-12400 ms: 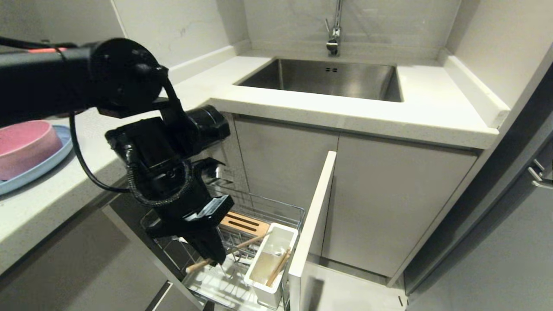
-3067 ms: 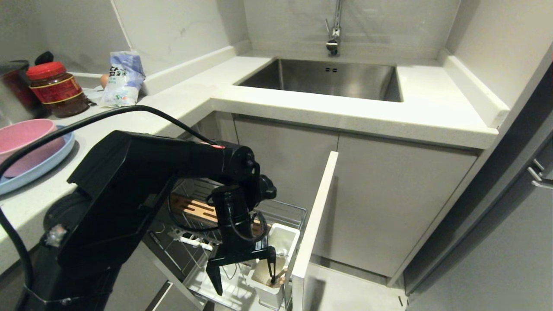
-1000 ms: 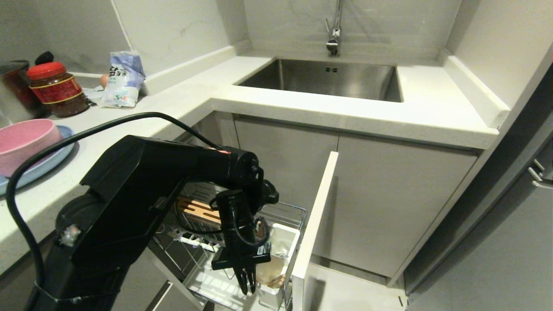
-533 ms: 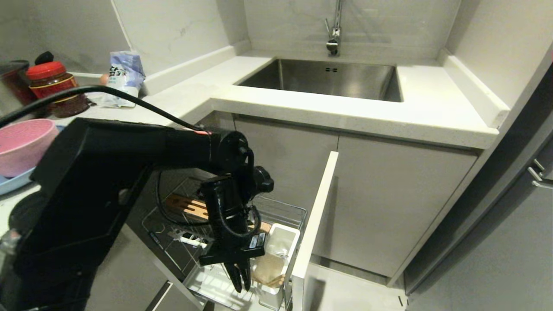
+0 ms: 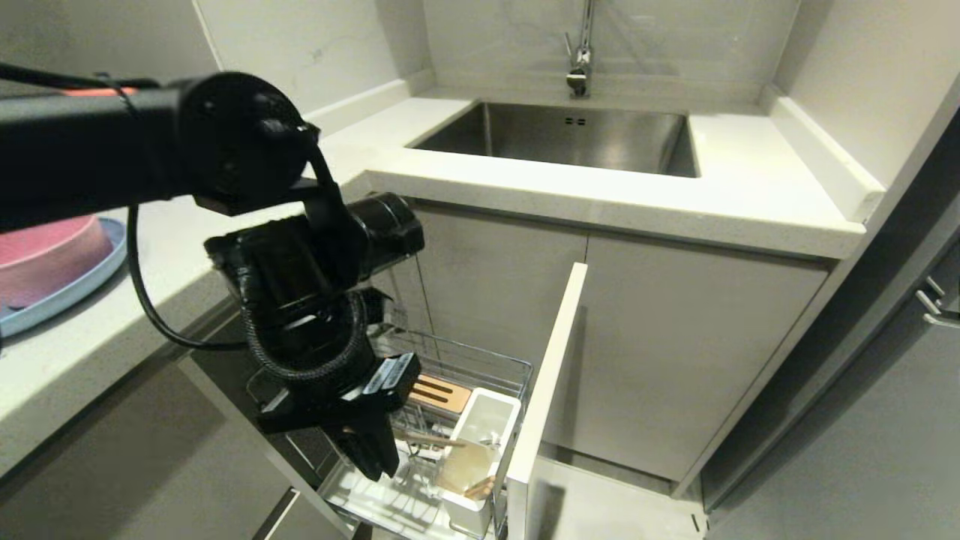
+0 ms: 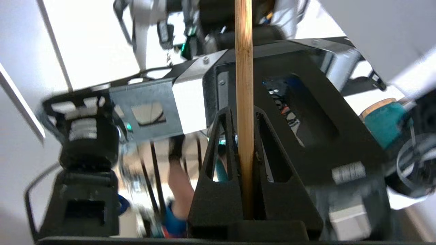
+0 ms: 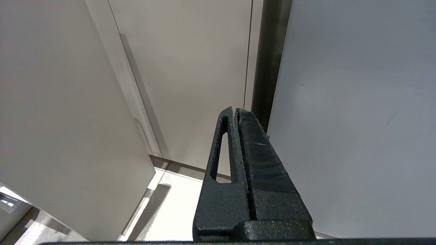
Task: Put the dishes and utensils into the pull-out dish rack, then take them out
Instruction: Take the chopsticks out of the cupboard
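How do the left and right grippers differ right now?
The left gripper is shut on a wooden chopstick; the right gripper is shut on nothing. The left gripper hangs over the pulled-out dish rack, pointing down; the right gripper is not in the head view and, in its wrist view, faces plain cabinet panels. Both have black fingers with triangular cut-outs.
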Motion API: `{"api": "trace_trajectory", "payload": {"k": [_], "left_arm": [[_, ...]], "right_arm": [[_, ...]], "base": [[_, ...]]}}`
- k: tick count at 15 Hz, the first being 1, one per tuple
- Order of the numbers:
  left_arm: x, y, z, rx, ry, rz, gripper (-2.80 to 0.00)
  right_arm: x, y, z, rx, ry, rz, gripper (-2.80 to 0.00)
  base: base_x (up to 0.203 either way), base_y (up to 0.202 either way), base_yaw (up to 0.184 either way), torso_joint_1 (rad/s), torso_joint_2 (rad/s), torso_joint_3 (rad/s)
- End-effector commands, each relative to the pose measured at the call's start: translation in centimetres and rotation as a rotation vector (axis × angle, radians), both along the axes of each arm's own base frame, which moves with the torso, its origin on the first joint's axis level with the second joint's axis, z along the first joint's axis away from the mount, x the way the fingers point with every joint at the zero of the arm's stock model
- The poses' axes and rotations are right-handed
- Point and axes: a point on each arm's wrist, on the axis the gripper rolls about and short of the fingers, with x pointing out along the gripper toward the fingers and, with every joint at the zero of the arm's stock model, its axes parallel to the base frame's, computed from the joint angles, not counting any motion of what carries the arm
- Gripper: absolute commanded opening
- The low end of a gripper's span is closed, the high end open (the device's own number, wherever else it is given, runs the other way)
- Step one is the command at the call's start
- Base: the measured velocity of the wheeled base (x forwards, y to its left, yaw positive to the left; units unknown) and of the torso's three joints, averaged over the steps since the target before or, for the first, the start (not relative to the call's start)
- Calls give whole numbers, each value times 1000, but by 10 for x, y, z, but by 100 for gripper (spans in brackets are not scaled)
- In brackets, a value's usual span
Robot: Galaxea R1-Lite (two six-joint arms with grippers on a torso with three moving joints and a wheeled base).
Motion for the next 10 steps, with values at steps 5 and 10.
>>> {"api": "trace_trajectory", "payload": {"k": [5, 10], "left_arm": [[-64, 43, 69, -122, -267, -34, -280], [-120, 94, 109, -59, -614, 70, -280]], "right_arm": [[2, 0, -7, 0, 25, 1, -280], [2, 0, -7, 0, 25, 1, -280]], "base": [[0, 0, 0, 0, 0, 0], [0, 0, 0, 0, 0, 0]]}}
